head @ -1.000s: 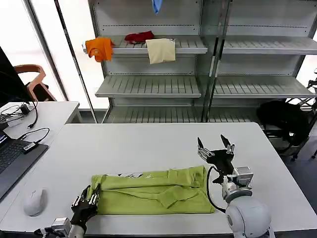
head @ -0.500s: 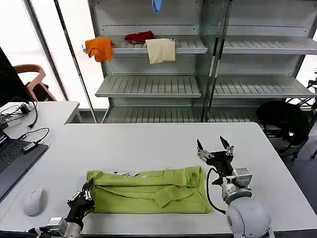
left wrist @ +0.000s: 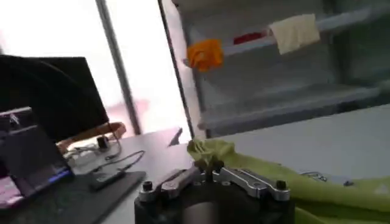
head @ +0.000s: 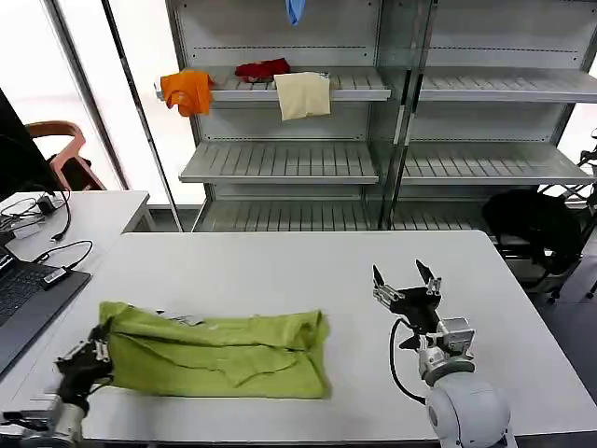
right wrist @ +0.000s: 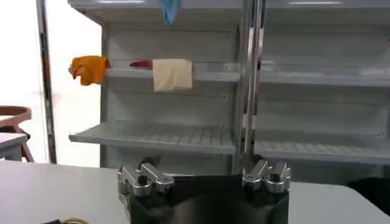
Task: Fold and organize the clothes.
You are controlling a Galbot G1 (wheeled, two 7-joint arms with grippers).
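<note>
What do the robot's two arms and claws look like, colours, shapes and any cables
The right claw has two black pointed fingers on a dark block, above a silver wrist joint and a rounded pale-grey arm shell, with a black cable looping beside it. The left claw is black too, with silver linkage bars and round bolts, on a grey-and-silver wrist.

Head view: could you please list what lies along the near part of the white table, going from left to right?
Left gripper, shut on the T-shirt's left end → lime-green T-shirt → bare stretch of white table → right gripper, open above the table.
</note>
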